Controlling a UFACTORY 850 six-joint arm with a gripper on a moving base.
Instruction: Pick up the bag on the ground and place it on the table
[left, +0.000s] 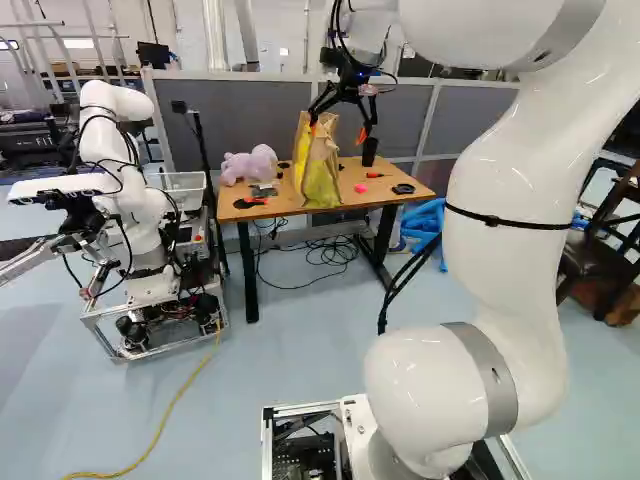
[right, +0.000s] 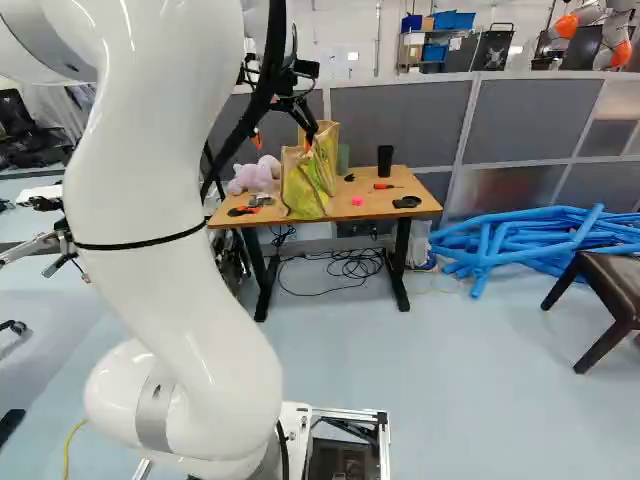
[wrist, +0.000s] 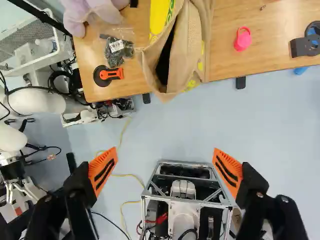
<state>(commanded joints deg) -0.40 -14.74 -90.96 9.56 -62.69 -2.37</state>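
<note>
White arm (left: 510, 210) looms closest, filling the R side of the L base view. Past it, gripper (left: 338, 128) hangs by the top of the bag (left: 320, 175), which stands upright on the wood-top table (left: 400, 181); contact btwn the two: can't tell in this view. Purple plush (left: 250, 165) sits beside the bag, black cup (left: 370, 150) on its other side. Another robot (left: 130, 190) is at the far L.

R base view: same bag near the table's front edge, w/ pink item (right: 357, 201), red-handled tool (right: 386, 186) & black holder (right: 407, 202) to its R. Cables (right: 355, 264) lie on the floor under the table; blue tubes (right: 520, 240) are piled to the R, nr a dark chair (right: 622, 285).

Wrist view: fingers spread wide, orange pads (wrist: 102, 171) well apart, nothing gripped. Bag is ahead of them, mouth gaping, one corner out past the table edge. Black disc w/ orange handle (wrist: 116, 74) & clear packet (wrist: 119, 50) lie beside it. Base frame (wrist: 186, 204) shows btwn the fingers, lower down.
</note>
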